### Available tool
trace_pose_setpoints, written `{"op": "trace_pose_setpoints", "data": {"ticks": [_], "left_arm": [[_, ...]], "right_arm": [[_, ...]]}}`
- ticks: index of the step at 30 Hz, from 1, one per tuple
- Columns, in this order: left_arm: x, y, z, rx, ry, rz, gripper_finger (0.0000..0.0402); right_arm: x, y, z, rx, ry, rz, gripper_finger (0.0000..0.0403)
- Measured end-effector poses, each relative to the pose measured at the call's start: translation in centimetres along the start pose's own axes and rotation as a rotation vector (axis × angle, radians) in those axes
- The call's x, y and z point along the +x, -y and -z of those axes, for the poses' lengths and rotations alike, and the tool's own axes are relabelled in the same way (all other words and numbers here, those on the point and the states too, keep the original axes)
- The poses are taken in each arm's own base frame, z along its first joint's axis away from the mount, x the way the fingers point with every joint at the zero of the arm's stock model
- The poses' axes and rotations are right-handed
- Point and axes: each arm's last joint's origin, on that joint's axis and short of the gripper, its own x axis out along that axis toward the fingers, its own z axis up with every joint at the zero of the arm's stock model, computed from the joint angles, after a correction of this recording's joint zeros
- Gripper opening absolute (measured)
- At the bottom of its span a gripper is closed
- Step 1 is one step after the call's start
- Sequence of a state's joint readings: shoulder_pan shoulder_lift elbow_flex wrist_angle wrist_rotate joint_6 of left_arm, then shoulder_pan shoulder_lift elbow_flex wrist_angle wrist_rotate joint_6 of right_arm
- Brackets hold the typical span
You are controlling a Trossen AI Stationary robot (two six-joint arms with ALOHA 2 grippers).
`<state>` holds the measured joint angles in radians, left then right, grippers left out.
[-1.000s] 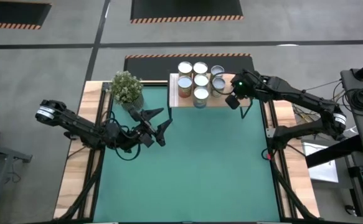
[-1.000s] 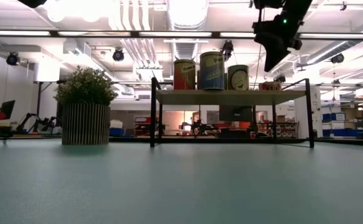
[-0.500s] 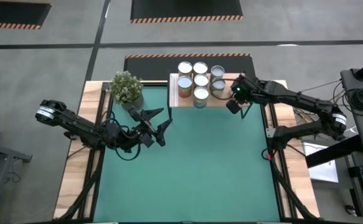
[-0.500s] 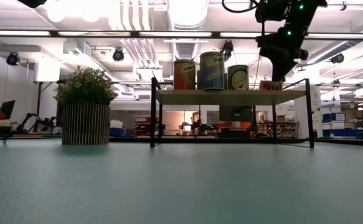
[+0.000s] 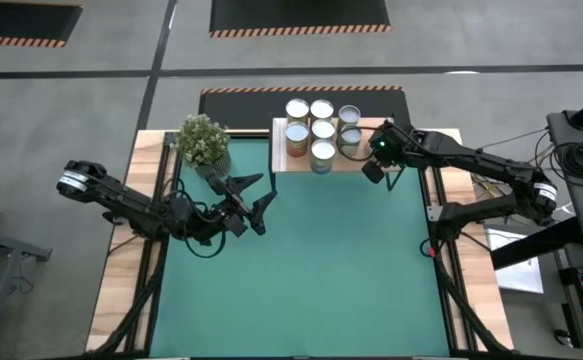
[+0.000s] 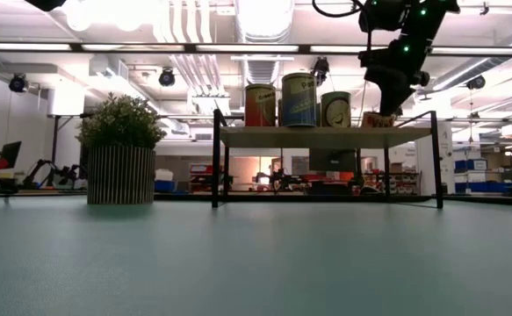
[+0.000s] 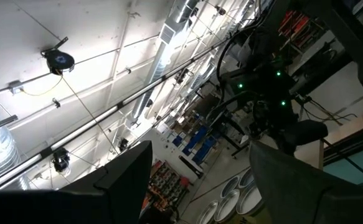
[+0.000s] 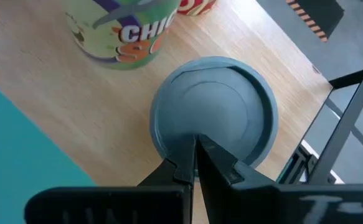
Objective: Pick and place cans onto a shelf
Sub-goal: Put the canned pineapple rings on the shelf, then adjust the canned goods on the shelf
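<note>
Your right gripper was pinched closed just above a grey can on the shelf, holding nothing. The other cans stood grouped there. Your left gripper waited spread open over the mat.

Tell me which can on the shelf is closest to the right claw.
The low grey can at the shelf's right end, directly under the shut right claw; the other cans stand farther left.

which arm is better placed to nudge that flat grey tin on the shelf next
Probably the right. The right gripper hangs shut directly above the flat grey tin at the shelf end, by the other cans. The left gripper waits open over the green mat, near the potted plant.
</note>
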<state>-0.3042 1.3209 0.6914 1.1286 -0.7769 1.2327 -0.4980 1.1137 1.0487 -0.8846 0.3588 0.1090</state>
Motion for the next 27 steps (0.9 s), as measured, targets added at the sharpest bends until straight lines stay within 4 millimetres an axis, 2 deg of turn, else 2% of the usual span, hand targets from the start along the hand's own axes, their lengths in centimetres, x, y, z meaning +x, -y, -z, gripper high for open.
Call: {"op": "trace_pose_setpoints", "data": {"ticks": [8,16,21,27], "left_arm": [[0.0,0.0,0.0,0.000,0.000,0.000,0.0249],[0.0,0.0,0.0,0.000,0.001,0.000,0.0249],[0.0,0.0,0.0,0.000,0.001,0.000,0.0249],[0.0,0.0,0.0,0.000,0.001,0.001,0.0249]], "right_arm": [[-2.0,0.6,-1.2,-0.011,0.024,-0.009,0.0008],[-2.6,0.7,-1.9,-0.029,0.060,-0.027,0.0008],[-3.8,1.0,-2.7,-0.047,0.105,-0.061,0.0009],[-4.7,0.7,-3.3,-0.047,0.130,-0.235,0.0008]]}}
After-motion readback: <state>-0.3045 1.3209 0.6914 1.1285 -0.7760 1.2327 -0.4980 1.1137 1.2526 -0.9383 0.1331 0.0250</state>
